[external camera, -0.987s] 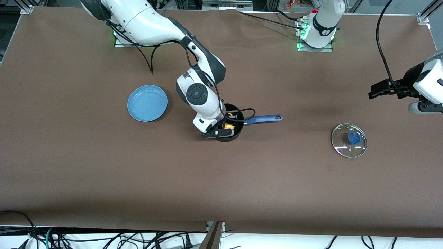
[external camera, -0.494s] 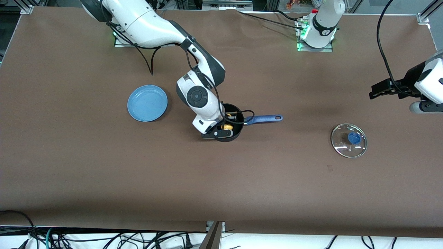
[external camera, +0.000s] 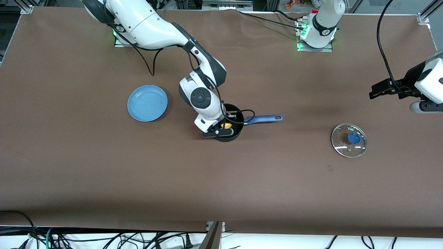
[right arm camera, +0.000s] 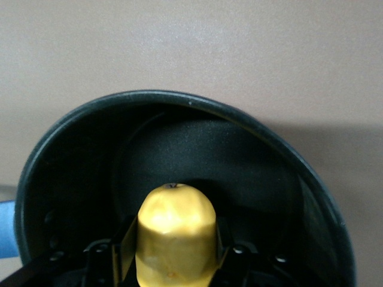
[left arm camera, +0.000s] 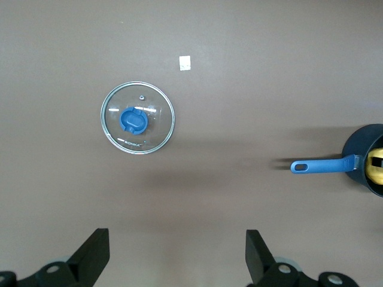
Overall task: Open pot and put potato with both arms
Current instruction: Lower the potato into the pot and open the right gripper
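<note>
The black pot stands uncovered mid-table, its blue handle pointing toward the left arm's end. My right gripper reaches down inside it, shut on the yellow potato. In the right wrist view the potato sits tight between the two fingers, low within the pot's dark wall. The glass lid with its blue knob lies flat on the table toward the left arm's end. My left gripper hangs open and empty above the table near the lid; its own view also shows the pot.
A flat light-blue plate lies beside the pot toward the right arm's end. A black cable from the right wrist loops over the pot's rim. A small white tag lies on the brown cloth near the lid.
The right arm's wrist has shifted slightly over the pot, with the potato still between its fingers. The left arm and the lid have not moved.
</note>
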